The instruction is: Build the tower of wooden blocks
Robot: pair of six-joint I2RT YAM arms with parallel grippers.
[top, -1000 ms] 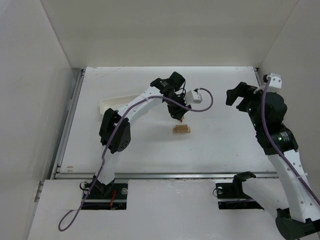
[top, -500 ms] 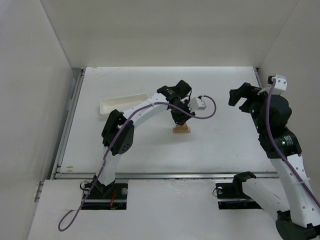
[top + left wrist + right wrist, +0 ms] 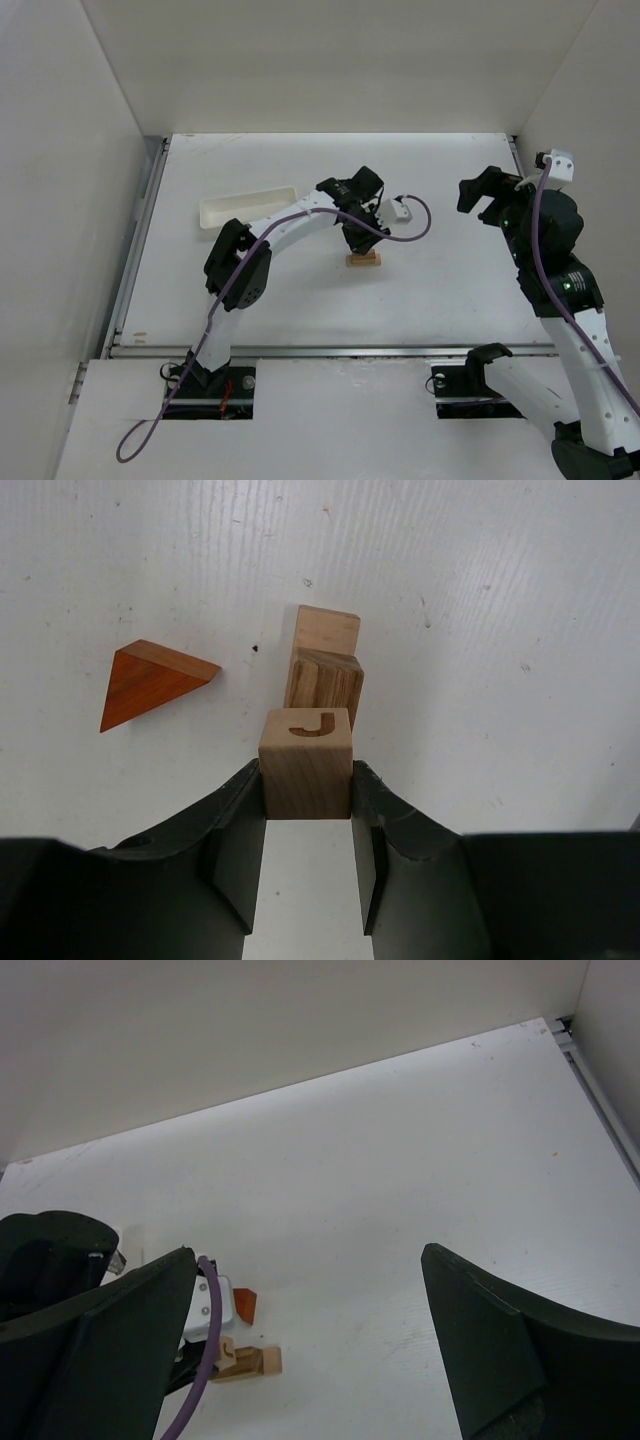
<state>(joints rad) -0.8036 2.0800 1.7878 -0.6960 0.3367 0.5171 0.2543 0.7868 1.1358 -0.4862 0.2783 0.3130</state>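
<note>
My left gripper is shut on a tan cube marked J, held just over the near end of two tan blocks stacked on the table. The stack shows in the top view and in the right wrist view. An orange-red wedge lies on the table left of the stack; it also shows in the right wrist view. My right gripper is open and empty, raised well to the right of the blocks.
A long white tray lies at the back left of the table. The left arm's purple cable loops just right of the stack. White walls enclose the table on three sides.
My left gripper has moved down with the J cube, closer to the stack. The right arm rose slightly, then stayed still.
</note>
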